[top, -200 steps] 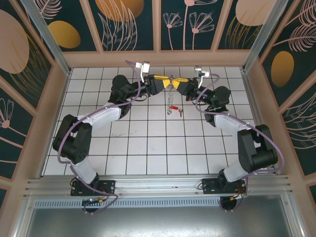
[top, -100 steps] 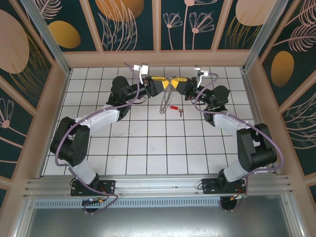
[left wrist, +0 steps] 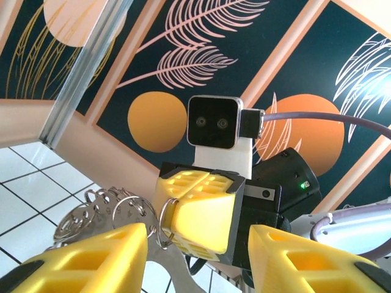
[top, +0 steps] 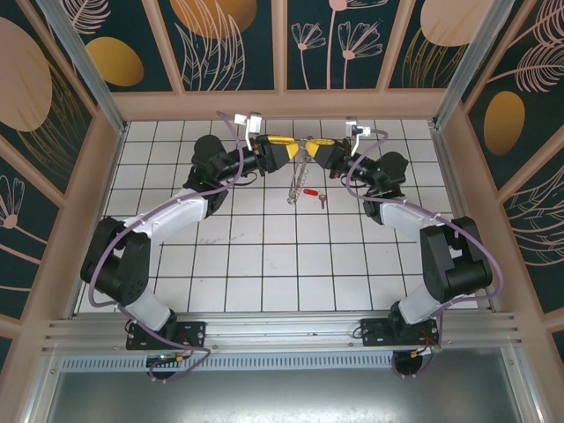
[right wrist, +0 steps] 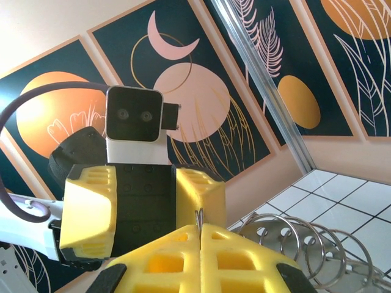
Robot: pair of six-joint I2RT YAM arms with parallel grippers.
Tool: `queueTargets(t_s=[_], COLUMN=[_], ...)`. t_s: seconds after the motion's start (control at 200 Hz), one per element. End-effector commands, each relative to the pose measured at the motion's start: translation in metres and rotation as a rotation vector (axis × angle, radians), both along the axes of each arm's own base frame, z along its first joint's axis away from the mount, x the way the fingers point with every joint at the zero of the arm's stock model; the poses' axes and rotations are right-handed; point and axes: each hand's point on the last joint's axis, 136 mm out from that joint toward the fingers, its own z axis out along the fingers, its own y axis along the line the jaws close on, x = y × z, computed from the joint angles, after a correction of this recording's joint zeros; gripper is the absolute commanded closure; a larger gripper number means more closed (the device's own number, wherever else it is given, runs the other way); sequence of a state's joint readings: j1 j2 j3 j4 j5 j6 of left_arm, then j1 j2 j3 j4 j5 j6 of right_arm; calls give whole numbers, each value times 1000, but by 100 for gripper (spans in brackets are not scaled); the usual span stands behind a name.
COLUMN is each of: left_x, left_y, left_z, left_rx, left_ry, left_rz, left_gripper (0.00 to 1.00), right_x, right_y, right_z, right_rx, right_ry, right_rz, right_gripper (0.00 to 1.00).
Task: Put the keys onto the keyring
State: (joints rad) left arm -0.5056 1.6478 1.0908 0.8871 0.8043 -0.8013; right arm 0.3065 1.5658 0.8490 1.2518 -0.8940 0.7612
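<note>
The keyring [top: 298, 176] hangs between the two grippers above the far middle of the table, its thin wire loop and pale metal tags dangling down. My right gripper [top: 314, 148] is shut on the loop's wire [right wrist: 198, 217], with the tagged rings [right wrist: 293, 239] trailing to its right. My left gripper [top: 284, 146] faces it with its yellow fingers [left wrist: 101, 256] spread open on either side of the right gripper's shut fingers [left wrist: 201, 204]. The tags [left wrist: 91, 210] lie just beyond the left finger. The red-headed key [top: 310, 190] lies on the tiles under the loop.
A second small dark key [top: 322, 200] lies just right of the red one. The white tiled table [top: 264, 256] is walled by beige frames, with the back wall [top: 282, 104] close behind both grippers.
The left arm has swung its elbow out to the left and its gripper has drawn back slightly. The hanging part of the keyring has swung to the left. The right gripper has kept its hold.
</note>
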Motion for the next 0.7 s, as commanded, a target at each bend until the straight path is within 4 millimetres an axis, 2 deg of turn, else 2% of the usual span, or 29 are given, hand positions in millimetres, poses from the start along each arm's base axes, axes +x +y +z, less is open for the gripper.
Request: queueTargets(t_s=[0.0,0.205,0.415,0.44,0.696], left_x=[-2,2,1,7,10], left_y=[-2,-5,-4,-7,-10], left_z=[14,13,22,11,10], left_rx=[-42,-54,-77,-68,-77], left_ry=[-37,-25,-36,-13,-4], left_rz=[-39,-48,-53,-55,-63], left_gripper=[54,54,55,55,57], right_x=[-2,-4,-5,-6,-6], right_y=[-3,-3,-3,-2,-2], right_z=[24,25,25,24,24], right_rx=[27,25,24,23,25], right_ry=[-84,-89,-90,-89,-87], right_rz=[-2,7,11,13,18], right_gripper=[100,100,100,100,100])
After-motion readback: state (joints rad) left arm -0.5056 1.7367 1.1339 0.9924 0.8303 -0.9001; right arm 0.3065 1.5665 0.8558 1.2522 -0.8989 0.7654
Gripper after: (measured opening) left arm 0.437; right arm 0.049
